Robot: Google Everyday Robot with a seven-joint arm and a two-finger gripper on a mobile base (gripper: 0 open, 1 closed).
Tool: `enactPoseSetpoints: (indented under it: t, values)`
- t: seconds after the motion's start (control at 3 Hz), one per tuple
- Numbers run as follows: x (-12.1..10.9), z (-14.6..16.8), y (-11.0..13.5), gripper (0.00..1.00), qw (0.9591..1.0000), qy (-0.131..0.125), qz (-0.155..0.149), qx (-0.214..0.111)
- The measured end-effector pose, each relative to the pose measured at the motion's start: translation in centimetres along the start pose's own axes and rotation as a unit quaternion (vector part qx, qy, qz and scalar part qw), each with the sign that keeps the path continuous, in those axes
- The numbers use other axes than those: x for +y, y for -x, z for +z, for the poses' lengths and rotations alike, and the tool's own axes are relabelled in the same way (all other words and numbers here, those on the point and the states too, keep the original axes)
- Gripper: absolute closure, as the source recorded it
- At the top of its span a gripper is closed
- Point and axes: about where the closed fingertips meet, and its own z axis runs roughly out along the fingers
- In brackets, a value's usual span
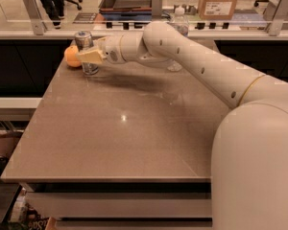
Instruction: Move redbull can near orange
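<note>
The redbull can (84, 41), silver with a silver top, stands upright at the far left corner of the table (129, 128). The orange (70, 56) lies right beside it on its left, touching or nearly touching it. My gripper (90, 57) reaches in from the right, and its pale yellow fingers (92, 56) are open around the can's middle. The can's base rests on the tabletop. The fingers hide part of the can's body.
A clear plastic water bottle (181, 25) stands at the back of the table, partly hidden behind my arm (192, 61). A glass-railed counter (134, 30) runs behind the table. The table's left edge lies just beyond the orange.
</note>
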Motion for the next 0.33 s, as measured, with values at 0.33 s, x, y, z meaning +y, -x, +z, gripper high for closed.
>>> enactPoseSetpoints:
  t: [0.33]
  values:
    - [0.17,0.22,0.01,0.0,1.0,0.002,0.0,0.0]
